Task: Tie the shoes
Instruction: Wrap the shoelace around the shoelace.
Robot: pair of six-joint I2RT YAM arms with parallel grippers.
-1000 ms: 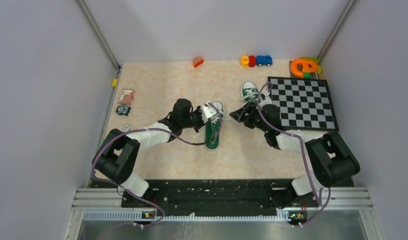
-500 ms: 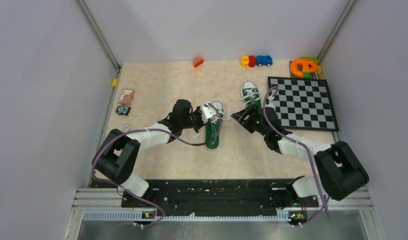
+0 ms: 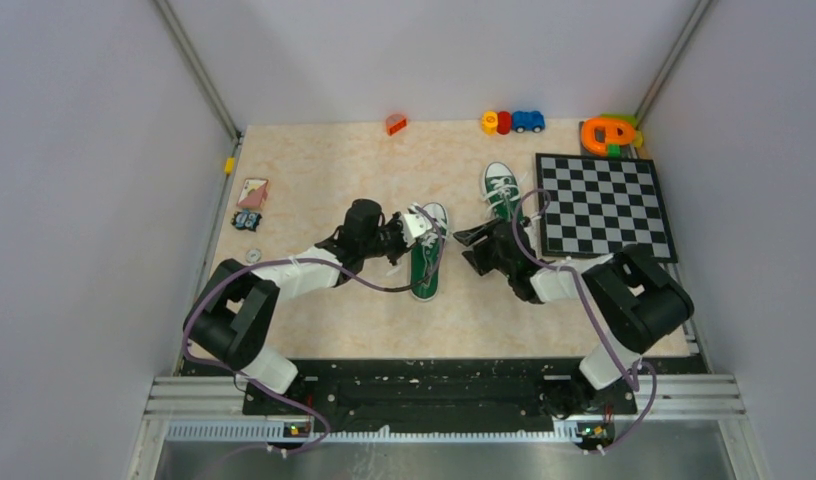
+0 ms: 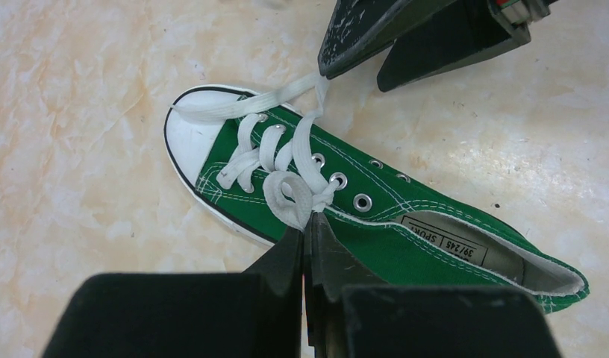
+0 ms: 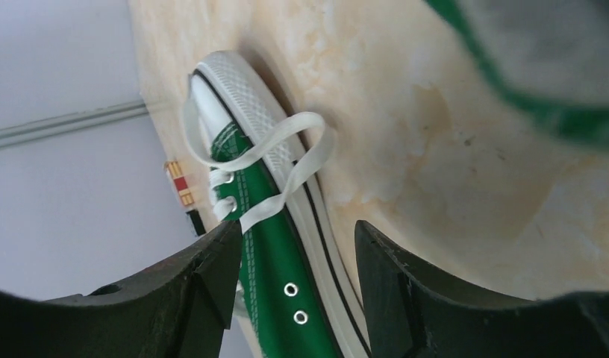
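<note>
The right gripper moves left, away from the far shoe and closer to the near shoe. The right elbow swings out to the right, then back left along the checkerboard's near edge, so the forearm looks shorter. The cable loop shifts nearer along the board's left edge.

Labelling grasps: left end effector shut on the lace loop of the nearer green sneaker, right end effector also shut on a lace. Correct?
One part is off. The left end effector is shut on the lace loop of the nearer green sneaker, but the right end effector is open. The right wrist view shows its fingers apart, with a lace lying ahead of the gap, unclamped.
</note>
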